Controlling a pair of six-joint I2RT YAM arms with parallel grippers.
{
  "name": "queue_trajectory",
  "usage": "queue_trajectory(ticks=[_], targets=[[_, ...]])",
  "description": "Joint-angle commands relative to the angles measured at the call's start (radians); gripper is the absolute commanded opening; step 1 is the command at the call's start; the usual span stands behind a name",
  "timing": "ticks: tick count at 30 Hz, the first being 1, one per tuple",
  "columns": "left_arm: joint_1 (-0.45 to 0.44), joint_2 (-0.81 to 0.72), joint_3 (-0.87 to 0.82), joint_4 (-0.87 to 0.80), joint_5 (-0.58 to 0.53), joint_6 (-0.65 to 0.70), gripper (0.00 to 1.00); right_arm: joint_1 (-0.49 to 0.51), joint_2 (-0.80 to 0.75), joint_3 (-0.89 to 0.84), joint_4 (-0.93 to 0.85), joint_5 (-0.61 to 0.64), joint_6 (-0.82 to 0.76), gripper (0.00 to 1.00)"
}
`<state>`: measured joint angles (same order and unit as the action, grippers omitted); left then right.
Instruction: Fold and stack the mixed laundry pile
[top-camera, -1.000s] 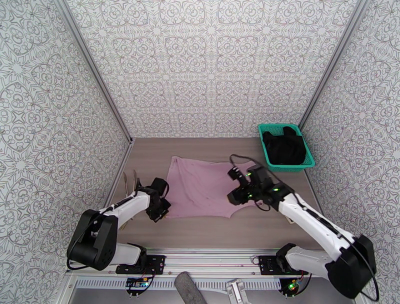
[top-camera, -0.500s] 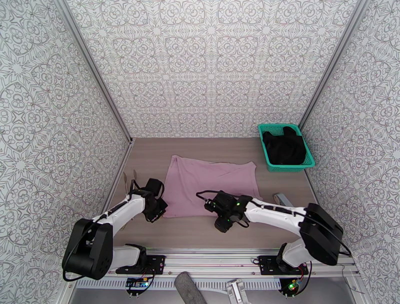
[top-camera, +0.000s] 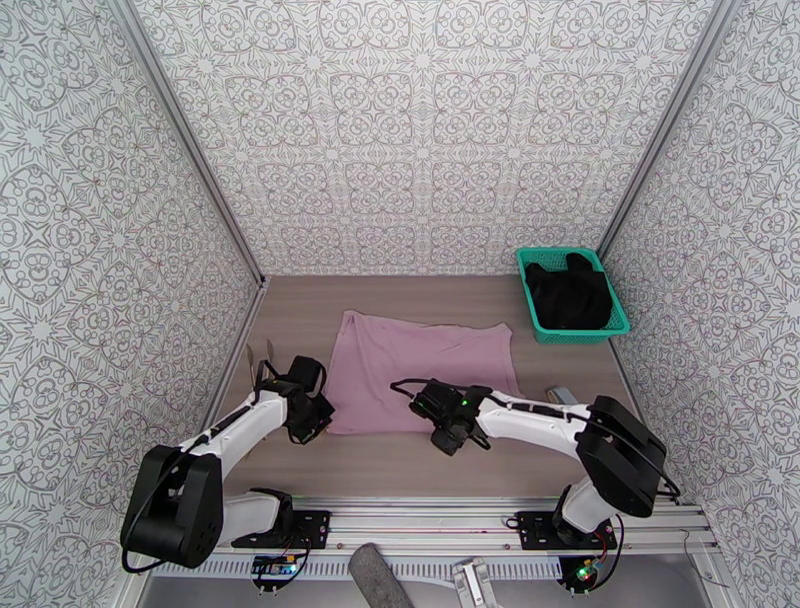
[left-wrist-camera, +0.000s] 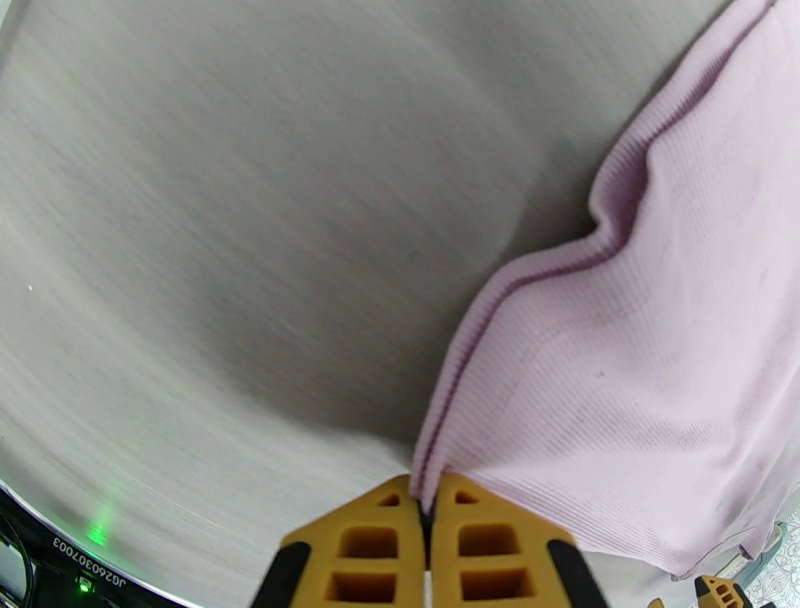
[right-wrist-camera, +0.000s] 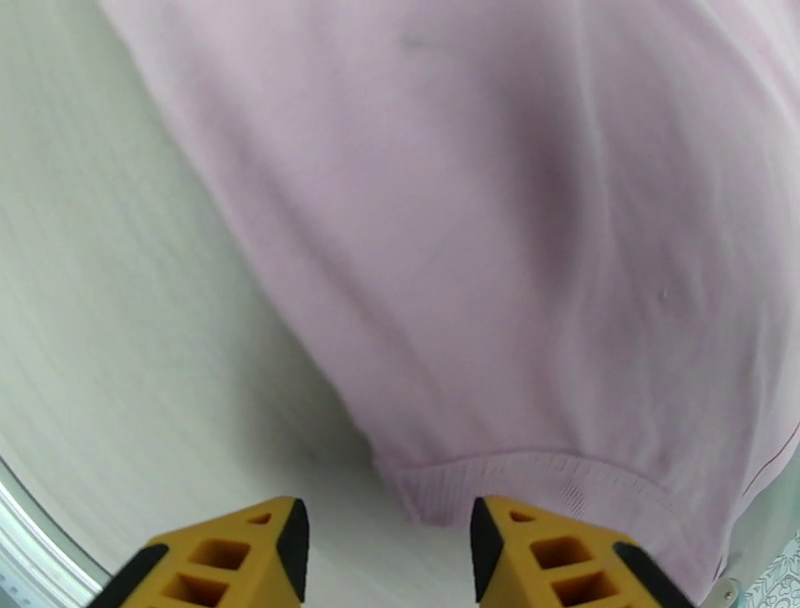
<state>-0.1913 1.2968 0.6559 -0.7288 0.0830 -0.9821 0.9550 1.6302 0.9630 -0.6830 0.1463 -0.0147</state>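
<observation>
In the middle of the tabletop (top-camera: 300, 320), lying flat, the mauve-pink shirt (top-camera: 420, 365). Pinching its near left corner between left jaws pressed tight on the hem. Hovering at the near edge with right jaws spread, one side over cloth, the other over bare tabletop. Far right, heaped in the teal basket (top-camera: 527, 290), the black garment (top-camera: 570, 295).

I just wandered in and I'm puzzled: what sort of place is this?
Probably a robot test booth: a left arm and right arm bolted at the table edge, patterned panels closing it in, a pink shirt spread flat.
</observation>
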Motion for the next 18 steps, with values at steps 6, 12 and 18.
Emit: queue_trajectory(ticks=[6,12,18], targets=[[0.025,-0.006,-0.009,-0.012,0.016,0.033,0.00,0.005,0.063,0.048,-0.041,0.031,-0.015,0.37],[0.033,-0.018,-0.003,-0.021,0.024,0.039,0.00,0.006,0.078,0.051,-0.049,0.018,-0.016,0.25],[0.033,-0.039,-0.004,-0.038,0.032,0.042,0.00,0.005,0.105,0.071,-0.056,-0.009,-0.026,0.08]])
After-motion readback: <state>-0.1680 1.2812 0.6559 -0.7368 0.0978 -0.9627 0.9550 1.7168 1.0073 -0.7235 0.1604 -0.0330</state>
